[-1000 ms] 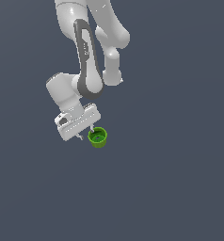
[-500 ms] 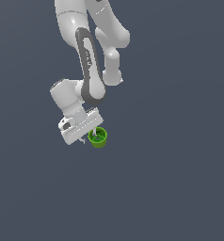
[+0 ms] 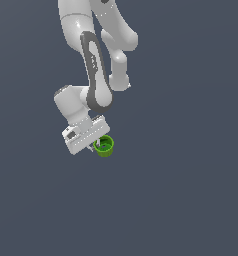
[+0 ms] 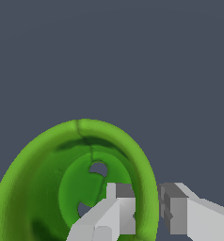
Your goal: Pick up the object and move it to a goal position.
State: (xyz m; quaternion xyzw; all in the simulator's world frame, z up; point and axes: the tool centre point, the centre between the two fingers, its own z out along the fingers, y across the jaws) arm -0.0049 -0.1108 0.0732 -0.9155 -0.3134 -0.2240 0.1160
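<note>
Pinching the wall of the green cup (image 3: 104, 146), the gripper (image 3: 97, 146) has 1 finger inside the hollow and 1 finger outside, as the wrist view makes plain: the inner finger (image 4: 115, 210) sits against the inside of the cup (image 4: 62, 188) and the outer finger (image 4: 177, 209) sits just beyond the rim, with the green wall between them. So the pincer is clenched on the cup's side wall.

From the exterior view, the cup hangs at the lower end of the white arm (image 3: 93, 75), just beside the gripper body on the exterior view's right, with its open mouth turned up and toward the camera. No tabletop edges or corners show in either view; only a plain dark grey background (image 3: 191, 200) surrounds the arm and cup, so I cannot tell whether the cup rests on a surface.
</note>
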